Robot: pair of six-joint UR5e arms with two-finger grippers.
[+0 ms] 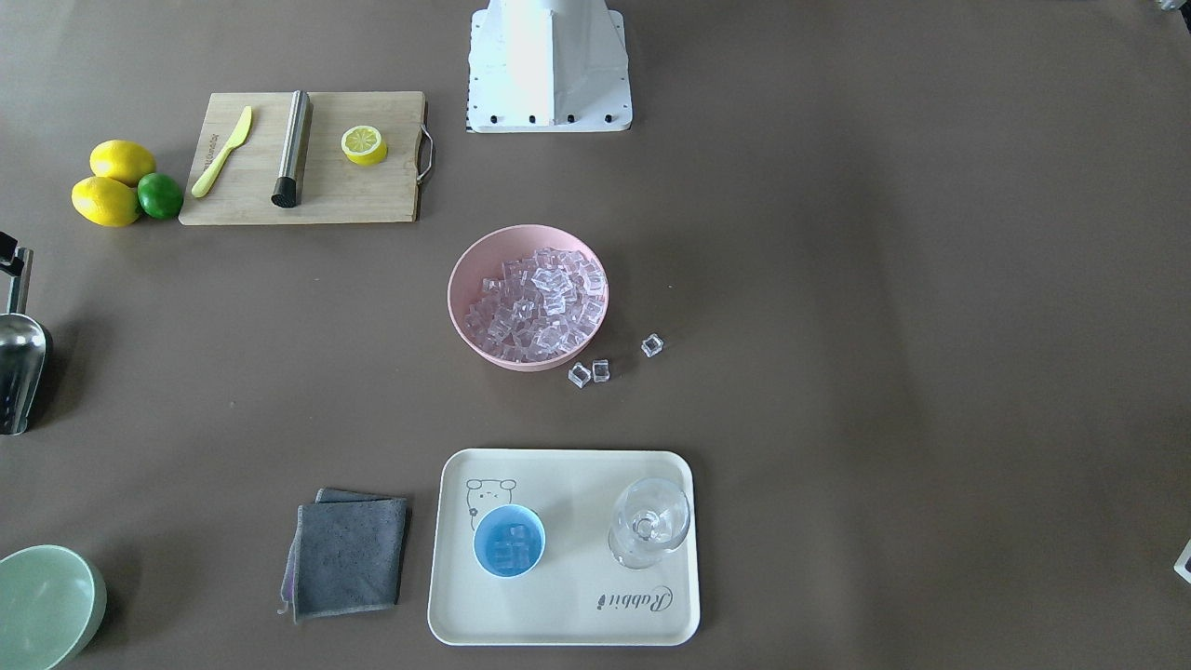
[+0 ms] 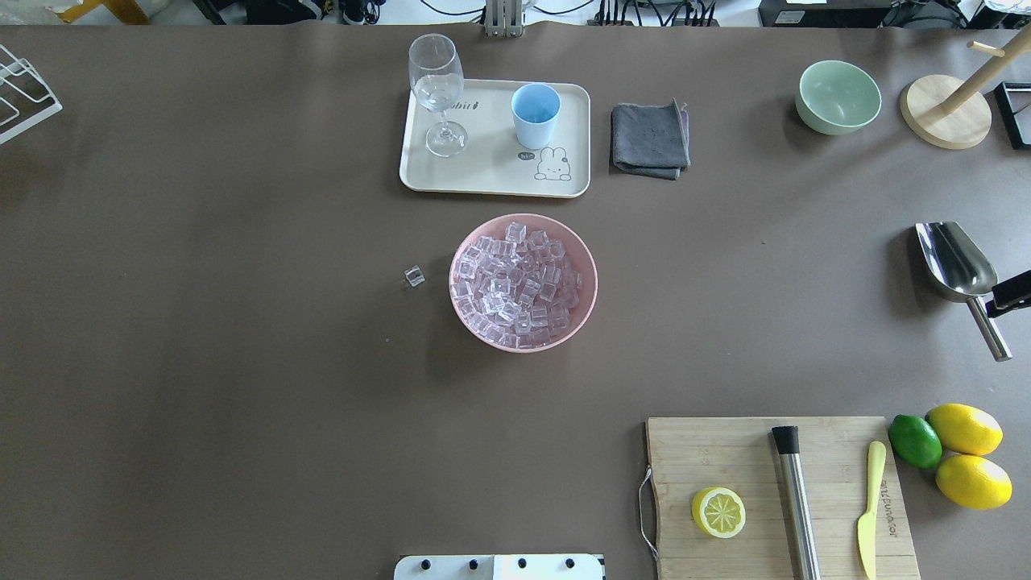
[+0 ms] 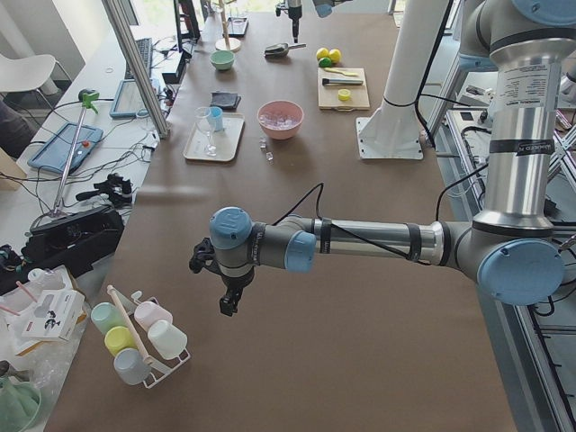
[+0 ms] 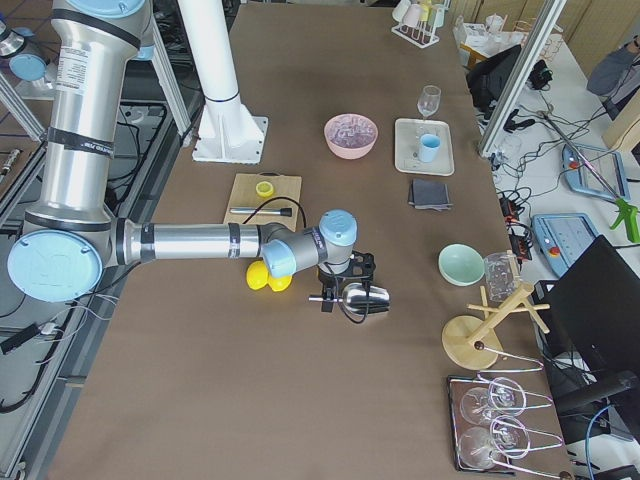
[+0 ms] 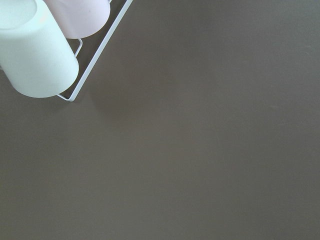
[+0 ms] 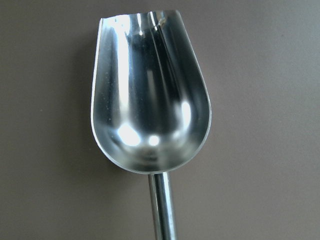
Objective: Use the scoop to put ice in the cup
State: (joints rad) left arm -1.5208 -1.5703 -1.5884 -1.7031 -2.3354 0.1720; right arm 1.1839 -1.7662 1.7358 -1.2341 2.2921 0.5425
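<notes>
Your right end effector [image 2: 1000,303] sits at the handle of the scoop [image 2: 954,259]; you cannot tell if it's clamped. Grip squarely, keep the trough level, and enter the ice [image 2: 519,278] low.

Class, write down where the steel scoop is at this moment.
In the overhead view the scoop is at the far right, between the green bowl and the lemons.

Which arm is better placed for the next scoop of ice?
Right. The right gripper is at the handle of the scoop; the left gripper hangs far off by the mug rack.
</notes>
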